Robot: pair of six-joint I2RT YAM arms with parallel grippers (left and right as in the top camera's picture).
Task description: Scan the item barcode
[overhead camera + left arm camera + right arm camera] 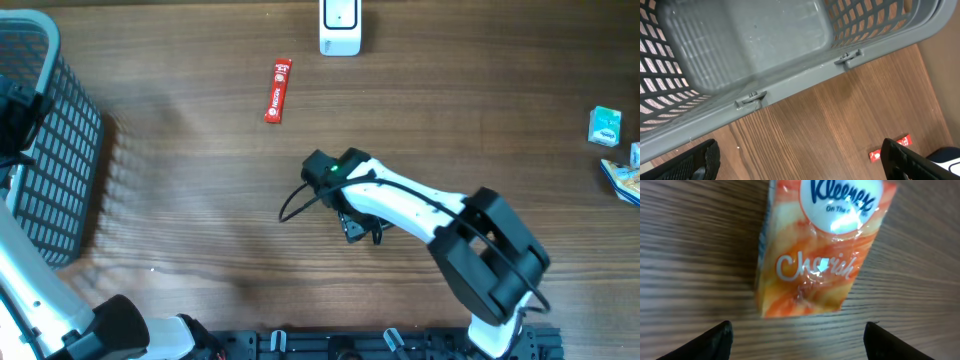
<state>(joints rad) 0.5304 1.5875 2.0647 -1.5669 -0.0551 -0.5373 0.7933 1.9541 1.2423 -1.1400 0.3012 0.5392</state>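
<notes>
Kleenex tissue pack (812,255): orange film wrap, printed face up, no barcode on the visible side.

Right wrist view. The pack lies flat on the wooden table (695,245), its near short end just ahead of the right gripper (797,342). The pincer stands wide, one dark fingertip (715,340) at each lower corner of the view. Nothing is held and neither fingertip touches the pack.

Handling, as judged: light and soft, yielding under pressure, with a glossy wrap likely to slip. It is best taken across its two long sides at mid-length, with a firm but shallow squeeze. The barcode is probably underneath, so the pack would need turning.

Overhead view. The pack is hidden beneath the right arm's wrist, near the table's middle. A white scanner (340,28) stands at the far edge, well apart. A red sachet (278,90) lies between the two, to the left. A grey basket (60,150) sits at the left side and a teal box (604,126) at the right.

Left wrist view. The left gripper (805,160) hangs beside the basket rim, spread wide and empty. The red sachet shows at lower right.
</notes>
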